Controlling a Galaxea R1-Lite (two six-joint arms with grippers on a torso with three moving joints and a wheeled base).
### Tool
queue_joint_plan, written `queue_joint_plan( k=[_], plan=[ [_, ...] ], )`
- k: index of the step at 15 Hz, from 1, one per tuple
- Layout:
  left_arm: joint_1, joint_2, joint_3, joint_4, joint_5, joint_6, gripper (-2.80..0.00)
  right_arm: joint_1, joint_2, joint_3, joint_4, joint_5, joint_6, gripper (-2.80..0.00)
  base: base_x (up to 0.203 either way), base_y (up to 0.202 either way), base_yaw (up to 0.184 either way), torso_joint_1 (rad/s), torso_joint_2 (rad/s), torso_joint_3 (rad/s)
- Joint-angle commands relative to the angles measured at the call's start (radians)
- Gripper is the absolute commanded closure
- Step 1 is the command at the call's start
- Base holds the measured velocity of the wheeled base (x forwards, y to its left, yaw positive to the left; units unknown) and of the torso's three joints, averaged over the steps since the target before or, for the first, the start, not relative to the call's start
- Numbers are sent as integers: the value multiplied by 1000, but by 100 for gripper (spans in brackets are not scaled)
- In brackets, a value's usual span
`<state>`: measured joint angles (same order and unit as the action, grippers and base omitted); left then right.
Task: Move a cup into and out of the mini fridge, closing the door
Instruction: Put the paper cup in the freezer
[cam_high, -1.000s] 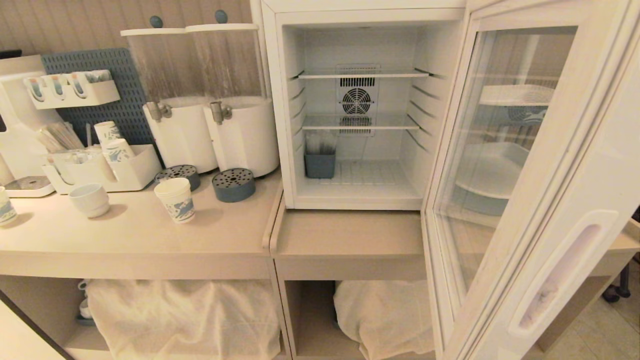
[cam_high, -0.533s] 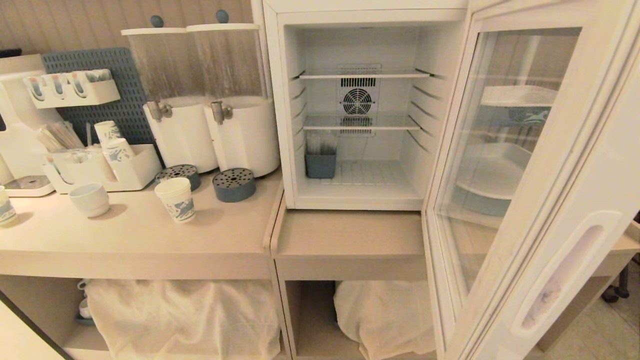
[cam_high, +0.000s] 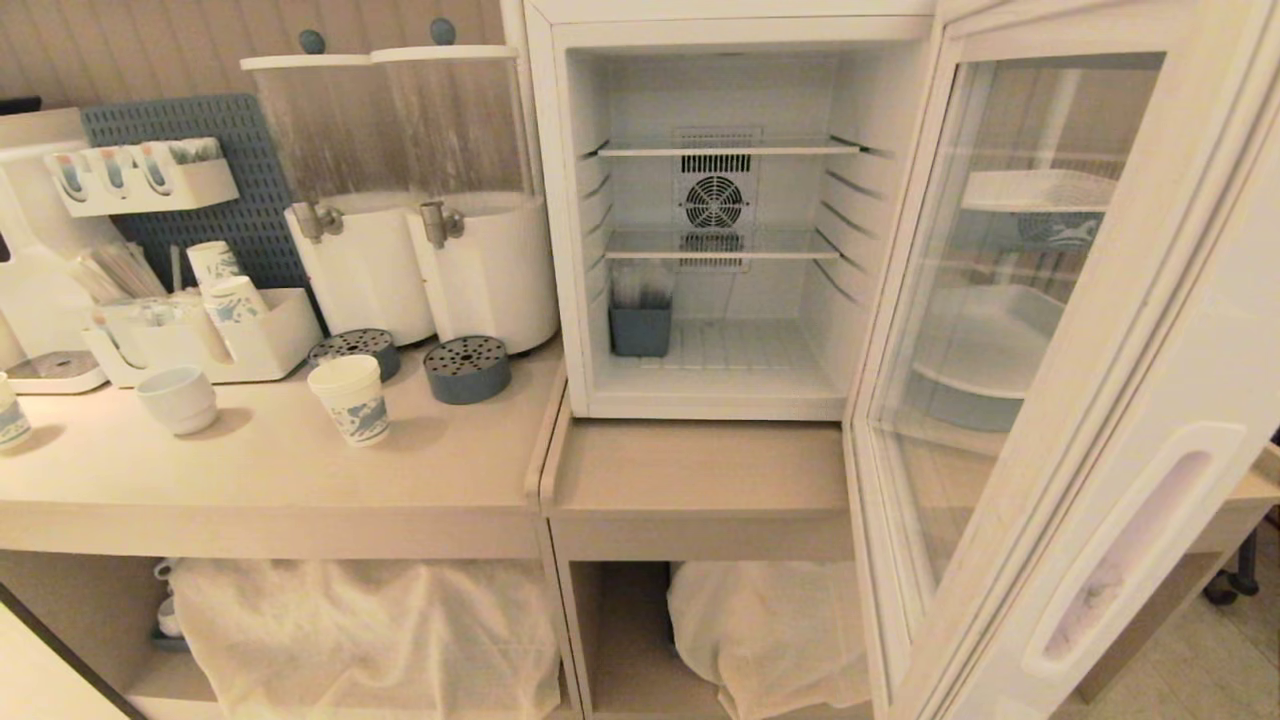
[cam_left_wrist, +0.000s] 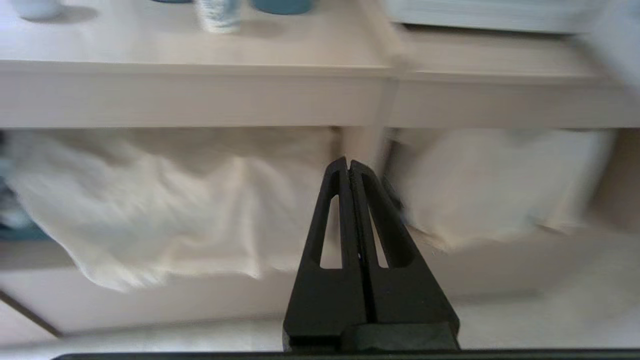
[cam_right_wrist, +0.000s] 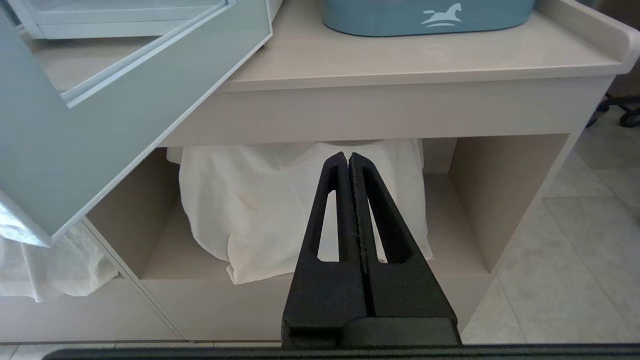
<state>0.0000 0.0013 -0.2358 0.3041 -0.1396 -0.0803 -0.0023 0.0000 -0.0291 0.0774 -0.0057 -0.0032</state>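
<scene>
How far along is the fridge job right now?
Done: the door stands wide open. In hand: nothing; the left end effector and right end effector are both shut and empty, low in front of the counter. Left: the cup sits on the counter outside the mini fridge; closing comes after.

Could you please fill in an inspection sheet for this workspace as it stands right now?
Surface: beige counter, dry, no spills seen.
Job's things: the cup upright on the counter, left of the mini fridge; the door swung wide open; a blue holder sits on the fridge floor.
Clutter: white mug, two drink dispensers, organiser tray with more cups, pegboard.
Grippers: left gripper shut, empty, low before the under-counter shelves; right gripper shut, empty, right of the door.
Cables: nothing seen.
Surroundings: white cloth bundles under the counter; tiled floor.
</scene>
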Motion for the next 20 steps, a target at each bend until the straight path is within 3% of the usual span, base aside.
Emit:
queue_joint_plan(
  k=[1, 3, 4, 6, 8, 14, 20],
  plan=[
    [0, -1, 228, -342, 44, 32, 0, 1, 2, 0, 1, 0, 0, 0, 0, 0, 0, 0, 0, 0],
    [0, -1, 255, -355, 116, 139, 0, -1, 2, 0, 1, 0, 0, 0, 0, 0, 0, 0, 0, 0],
    [0, -1, 251, -326, 121, 159, 0, -1, 2, 0, -1, 0, 0, 0, 0, 0, 0, 0, 0, 0],
    [0, -1, 254, -341, 124, 145, 0, -1, 1, 0, -2, 0, 0, 0, 0, 0, 0, 0, 0, 0],
    [0, -1, 254, -344, 137, 82, 0, 1, 2, 0, -2, 0, 0, 0, 0, 0, 0, 0, 0, 0],
    [0, -1, 254, -342, 144, 83, 0, 1, 0, 0, -5, 0, 0, 0, 0, 0, 0, 0, 0, 0],
    [0, 0, 253, -339, 144, 83, 0, 1, 0, 0, -5, 0, 0, 0, -178, 0, 0, 4, 6, 1]
  ],
)
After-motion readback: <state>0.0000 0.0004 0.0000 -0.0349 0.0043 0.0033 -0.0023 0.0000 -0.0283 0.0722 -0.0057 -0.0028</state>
